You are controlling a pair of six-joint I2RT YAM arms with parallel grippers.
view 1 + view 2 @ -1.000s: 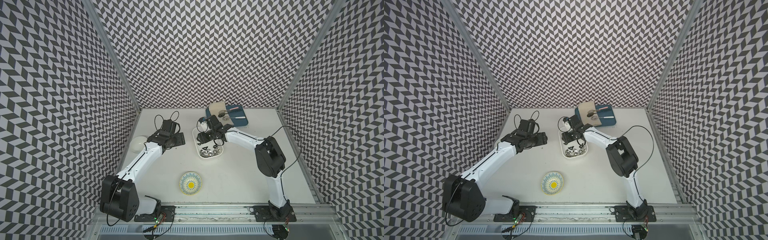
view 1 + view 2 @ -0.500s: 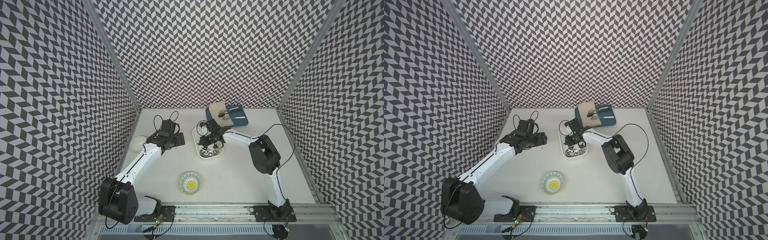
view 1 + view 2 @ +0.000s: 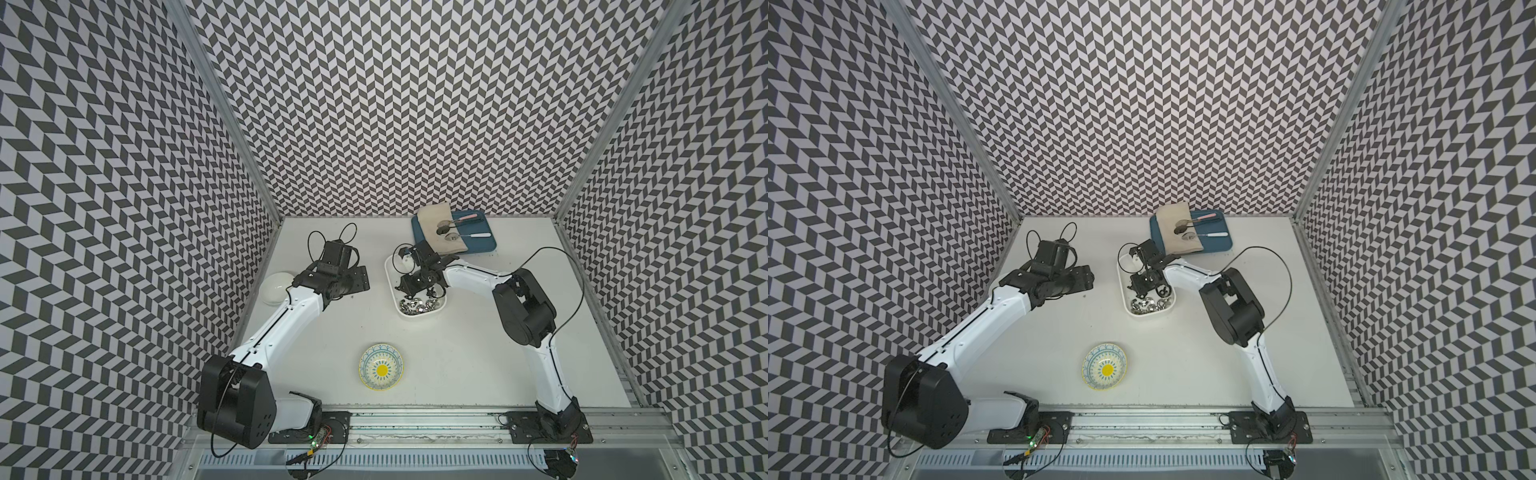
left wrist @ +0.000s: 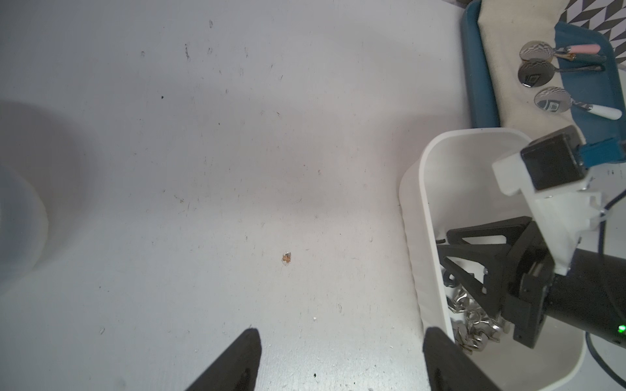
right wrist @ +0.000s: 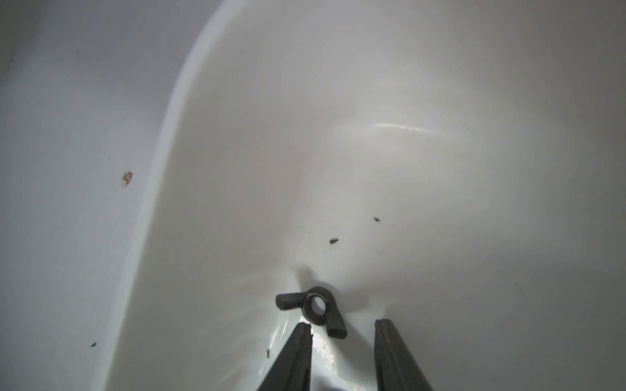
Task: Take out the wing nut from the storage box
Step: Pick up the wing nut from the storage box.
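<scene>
Records right gripper [image 5: 342,326] inside the storage box [image 5: 237,135], jaws narrowed over the last second yet still apart, holding nothing. Places wing nut [image 5: 329,321] on box floor, one wing between the jaws. Judges grasp imminent.
</scene>
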